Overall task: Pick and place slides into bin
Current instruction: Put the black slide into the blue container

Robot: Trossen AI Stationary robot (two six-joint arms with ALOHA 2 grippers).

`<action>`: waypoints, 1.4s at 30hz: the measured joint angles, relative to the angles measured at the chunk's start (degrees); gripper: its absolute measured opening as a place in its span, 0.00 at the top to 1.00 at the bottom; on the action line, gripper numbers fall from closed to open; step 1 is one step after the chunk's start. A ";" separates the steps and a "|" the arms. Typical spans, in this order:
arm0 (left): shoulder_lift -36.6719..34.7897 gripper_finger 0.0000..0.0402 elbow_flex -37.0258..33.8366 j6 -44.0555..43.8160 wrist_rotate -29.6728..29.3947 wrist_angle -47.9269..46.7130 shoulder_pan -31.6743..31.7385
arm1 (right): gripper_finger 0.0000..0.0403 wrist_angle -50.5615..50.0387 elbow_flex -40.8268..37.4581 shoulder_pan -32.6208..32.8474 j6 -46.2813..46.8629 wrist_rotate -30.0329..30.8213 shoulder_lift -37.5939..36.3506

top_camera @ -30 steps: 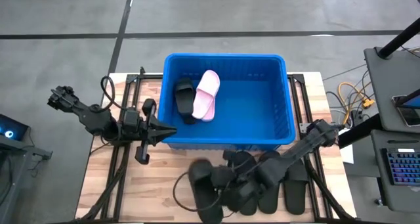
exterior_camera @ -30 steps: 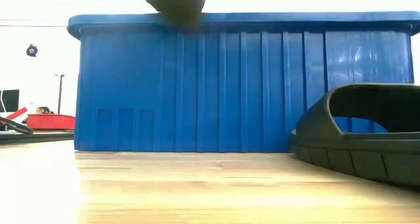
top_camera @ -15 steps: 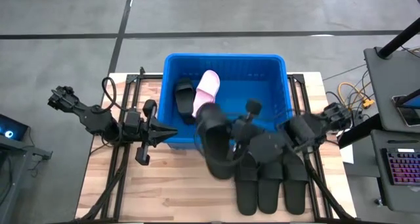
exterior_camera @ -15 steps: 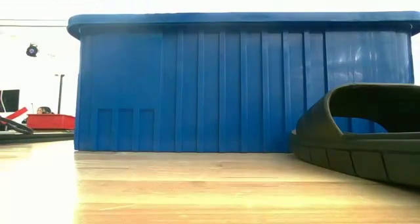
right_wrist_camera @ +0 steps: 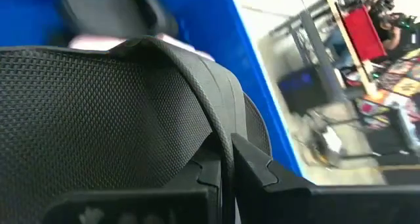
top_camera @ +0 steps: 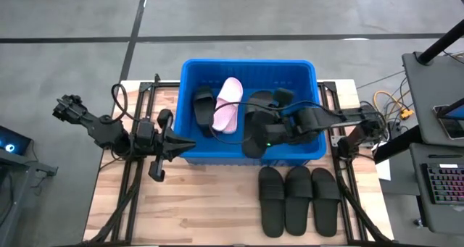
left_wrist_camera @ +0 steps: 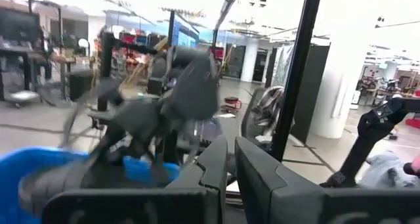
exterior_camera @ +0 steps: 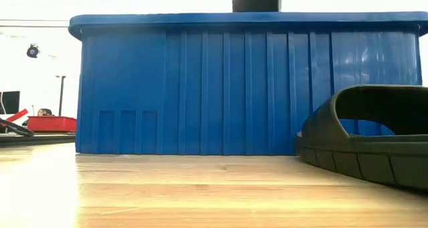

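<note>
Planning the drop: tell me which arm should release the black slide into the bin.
Right. The right gripper is shut on a black slide and holds it over the bin. The left gripper waits outside the bin's left wall, shut and holding nothing.

Bin (top_camera: 308, 142) showing as bright blue plastic, ribbed walls smooth with slight sheen (sheen clearest in low view). Table (top_camera: 181, 203) showing pale wood planks, visible grain, satin finish. Black slide (right_wrist_camera: 98, 112) clamped in right gripper (right_wrist_camera: 226, 161) showing matte surface, fine woven-looking dotted texture. Three black slides (top_camera: 299, 198) on table looking matte, rubbery. Pink slide (top_camera: 228, 103) in bin looking smooth, matte. Gripper fingers (left_wrist_camera: 220, 168) looking like dark matte plastic.
</note>
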 joint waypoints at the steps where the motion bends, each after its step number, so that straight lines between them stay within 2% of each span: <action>1: -0.11 0.96 0.00 0.73 -0.19 0.38 0.03 | 0.97 0.25 -1.80 -1.04 -0.84 -0.56 -0.27; 4: -0.42 0.96 0.00 3.97 -2.18 0.74 0.09 | 0.97 4.24 -8.17 -4.41 -5.34 -4.29 -2.02; 10: -0.91 0.96 0.07 6.68 -9.97 1.35 0.09 | 0.97 25.92 -23.97 -9.98 -21.01 -10.60 -8.96; 13: -1.12 0.96 0.05 6.68 -13.96 1.93 0.09 | 0.97 34.90 -30.59 -12.48 -27.28 -11.94 -11.98; 17: -0.96 0.96 0.05 6.73 -19.22 1.85 0.22 | 0.97 41.93 -37.73 -17.16 -35.29 -13.60 -14.52; 22: -0.71 0.96 0.00 6.73 -23.52 1.86 1.14 | 0.97 51.80 -44.64 -24.80 -43.97 -23.68 -15.10; 25: -0.64 0.96 -0.07 6.42 -24.33 1.79 1.29 | 0.97 58.86 -48.03 -28.53 -46.44 -26.00 -14.21; 30: -0.65 0.96 -0.07 5.90 -24.32 1.88 1.29 | 0.97 67.12 -53.09 -33.50 -48.54 -25.96 -12.72; 36: -0.37 0.96 -0.11 4.35 -24.35 2.00 1.29 | 0.97 71.39 -56.14 -37.84 -50.12 -32.93 -10.80; 42: 0.53 0.96 -0.11 4.73 -25.85 2.26 1.28 | 0.97 73.56 -55.71 -38.89 -51.26 -34.86 -4.95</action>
